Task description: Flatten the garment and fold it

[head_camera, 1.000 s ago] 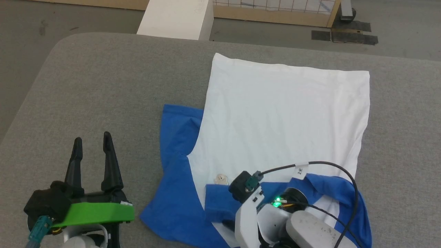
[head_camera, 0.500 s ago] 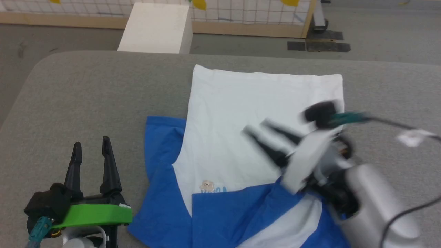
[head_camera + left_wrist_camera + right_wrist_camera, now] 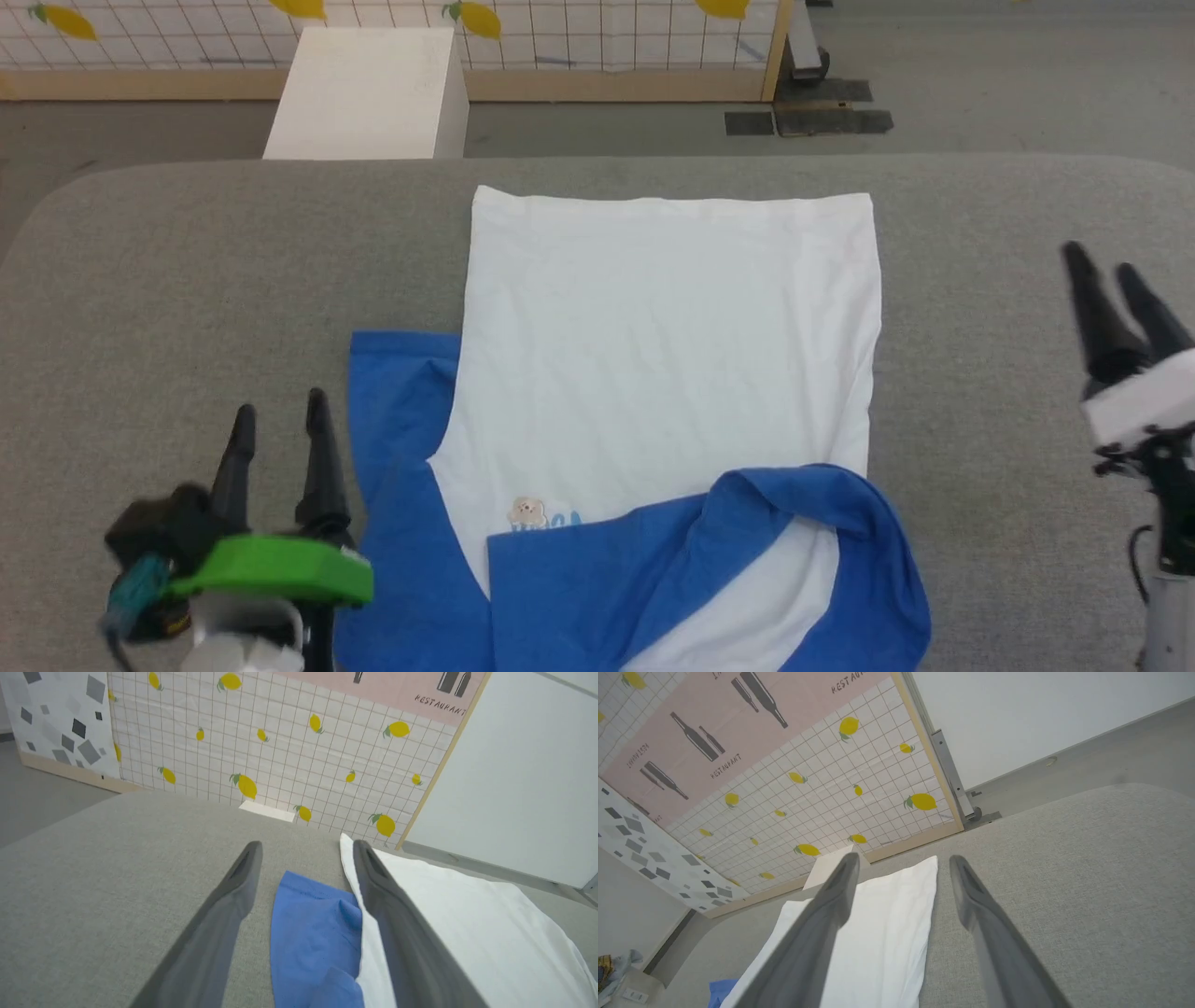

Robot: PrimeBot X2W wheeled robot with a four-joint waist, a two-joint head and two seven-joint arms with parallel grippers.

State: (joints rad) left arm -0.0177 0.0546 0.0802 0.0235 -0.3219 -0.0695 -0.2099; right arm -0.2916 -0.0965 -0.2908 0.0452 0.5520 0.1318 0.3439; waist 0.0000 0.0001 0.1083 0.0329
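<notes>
While my left gripper (image 3: pixel 280 406) hung at the near left of the grey padded table (image 3: pixel 187 261), its two dark fingers stood moderately apart and held nothing, pointing toward the far side. My right gripper (image 3: pixel 1099 259) was out at the right edge, fingers also parted and empty, leaning slightly left, well apart from the cloth.

The garment (image 3: pixel 672 327) lay between my arms. Its white body was spread flat with the hem at the far end. One blue sleeve (image 3: pixel 401 448) lay open just beside my left gripper, and the other was folded back across the near chest, below a tiny cartoon figure (image 3: pixel 527 511).

My left wrist camera showed that left sleeve in the gap between its fingers, with the white edge beside it. The right wrist camera, tilted, showed the white body's far corner between its fingers. It also caught a pink poster with bottles (image 3: pixel 691 732) above the lemon-printed grid panel (image 3: pixel 280 742), and a white box (image 3: pixel 364 93) on the floor beyond the table.
</notes>
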